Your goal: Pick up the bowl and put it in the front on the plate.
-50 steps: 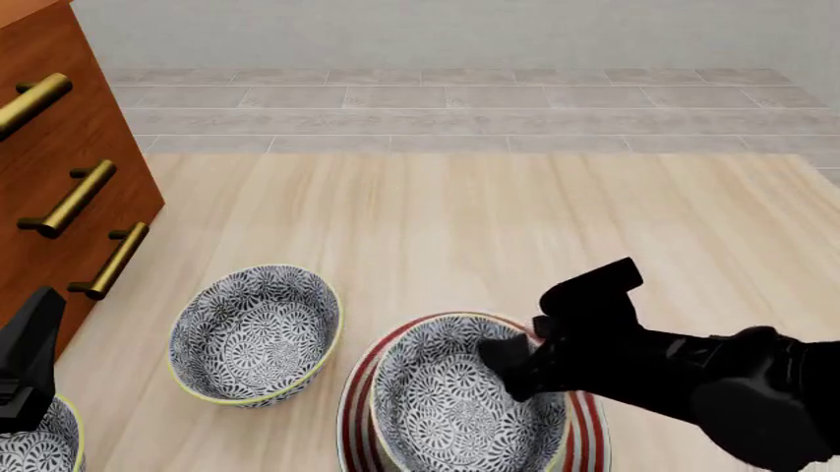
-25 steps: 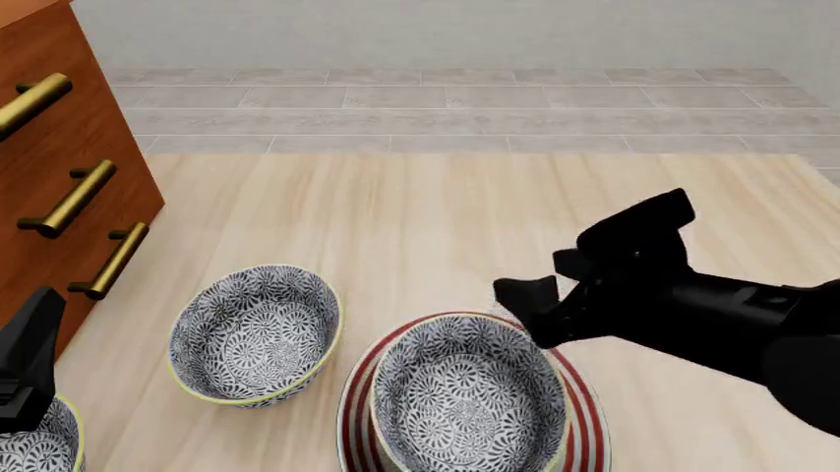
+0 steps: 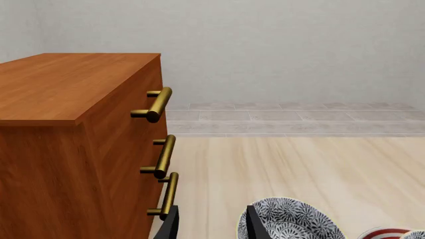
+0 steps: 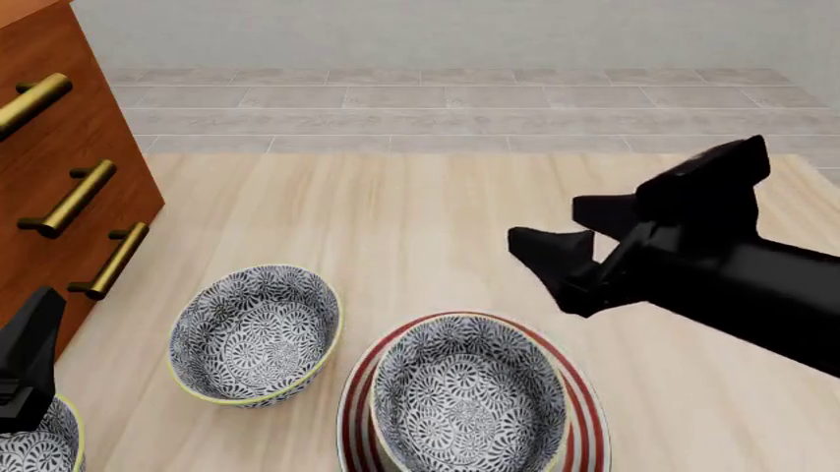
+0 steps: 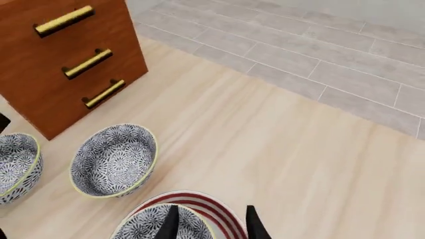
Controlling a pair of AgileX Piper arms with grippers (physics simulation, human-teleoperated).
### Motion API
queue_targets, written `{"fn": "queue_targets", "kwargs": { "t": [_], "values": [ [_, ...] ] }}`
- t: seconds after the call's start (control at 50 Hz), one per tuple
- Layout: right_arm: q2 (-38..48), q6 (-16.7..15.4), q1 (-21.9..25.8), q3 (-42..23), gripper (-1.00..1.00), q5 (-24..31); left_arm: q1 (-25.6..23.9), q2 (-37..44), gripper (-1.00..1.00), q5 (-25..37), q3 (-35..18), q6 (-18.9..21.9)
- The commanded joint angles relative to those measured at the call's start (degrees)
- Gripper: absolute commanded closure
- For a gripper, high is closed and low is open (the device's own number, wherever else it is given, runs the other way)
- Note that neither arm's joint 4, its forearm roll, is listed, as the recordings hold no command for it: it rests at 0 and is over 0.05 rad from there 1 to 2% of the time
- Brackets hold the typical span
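A patterned bowl (image 4: pixel 466 403) with a yellow-green rim rests inside the red-ringed white plate (image 4: pixel 587 418) at the front of the table. My right gripper (image 4: pixel 553 225) hovers open and empty above and behind the plate, apart from the bowl. In the right wrist view its fingertips (image 5: pixel 252 225) frame the bowl (image 5: pixel 149 228) and the plate (image 5: pixel 211 208) below. My left gripper (image 3: pixel 212 230) is open and empty beside the dresser, at the front left. In the front view only the left arm's dark body (image 4: pixel 27 369) shows.
A second like bowl (image 4: pixel 256 334) stands left of the plate, and a third (image 4: pixel 37 447) sits at the front left corner under the left arm. A wooden dresser (image 4: pixel 66 147) with brass handles (image 4: pixel 73 197) lines the left side. Tiled floor lies beyond the table's far edge.
My right gripper has lifted off the bowl's right rim and drawn up, back and to the right. The bowl stays on the plate. The left arm has not moved.
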Motion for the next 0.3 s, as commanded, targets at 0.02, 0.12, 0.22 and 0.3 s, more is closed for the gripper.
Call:
{"fn": "queue_targets", "kwargs": {
  "t": [0.02, 0.12, 0.22, 0.3],
  "values": [
    [-1.88, -1.1, -0.43, 1.69, -1.0, -5.03, 0.0, 0.0, -1.0, 0.0, 0.0, 0.0],
    [-3.88, -4.15, -2.42, 2.49, -1.0, -8.25, 0.0, 0.0, -1.0, 0.0, 0.0, 0.0],
    [-2.93, -5.16, -2.78, 3.56, -1.0, -10.67, 0.0, 0.0, -1.0, 0.0, 0.0, 0.0],
    [-0.64, -7.99, -2.46, 4.75, -1.0, -12.82, 0.0, 0.0, -1.0, 0.0, 0.0, 0.0]
  ]
}}
